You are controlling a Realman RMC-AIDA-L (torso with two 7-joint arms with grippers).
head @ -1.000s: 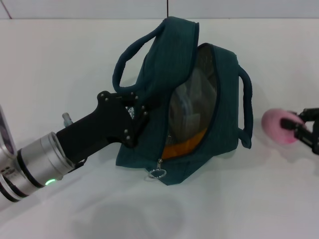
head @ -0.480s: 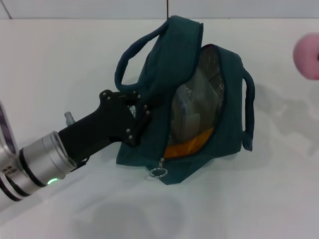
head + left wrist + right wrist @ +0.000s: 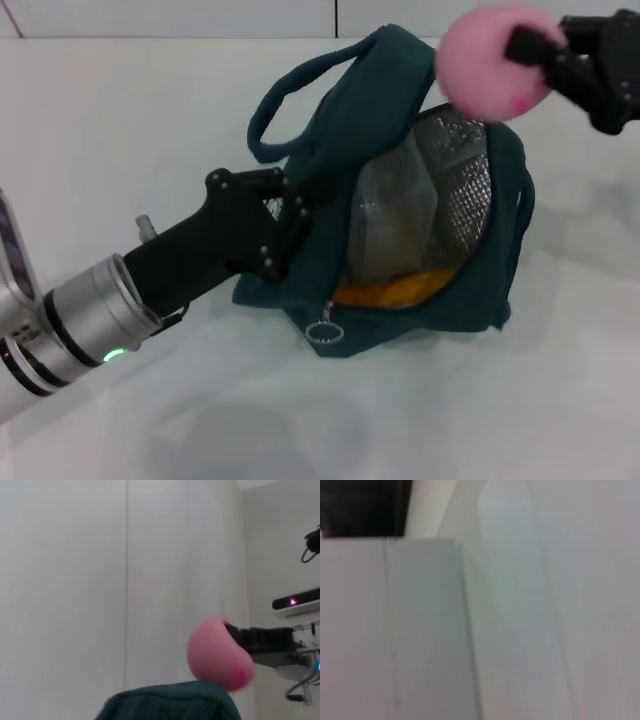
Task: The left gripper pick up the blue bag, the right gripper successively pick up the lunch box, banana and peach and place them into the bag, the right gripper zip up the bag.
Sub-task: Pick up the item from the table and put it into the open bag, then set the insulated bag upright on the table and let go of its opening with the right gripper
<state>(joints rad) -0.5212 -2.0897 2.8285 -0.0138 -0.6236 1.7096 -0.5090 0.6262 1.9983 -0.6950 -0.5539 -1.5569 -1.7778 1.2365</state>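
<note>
We are seeing the right pincer [image 3: 545,55] pinching the peach [image 3: 493,62] above the open bag [image 3: 400,240]. Left pincer [image 3: 285,225] is clamped on the bag's side; box [image 3: 390,225] and banana [image 3: 395,292] inside.

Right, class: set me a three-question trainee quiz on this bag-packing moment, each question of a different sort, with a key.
1. True or false: the peach already lies inside the blue bag.
2. Which gripper grips the bag's edge? A) left B) right
3. Fill in: the yellow-orange fruit inside the bag is the ____.

Key: 1. False; the right gripper holds it above the opening. 2. A, the left gripper. 3. banana.
</note>
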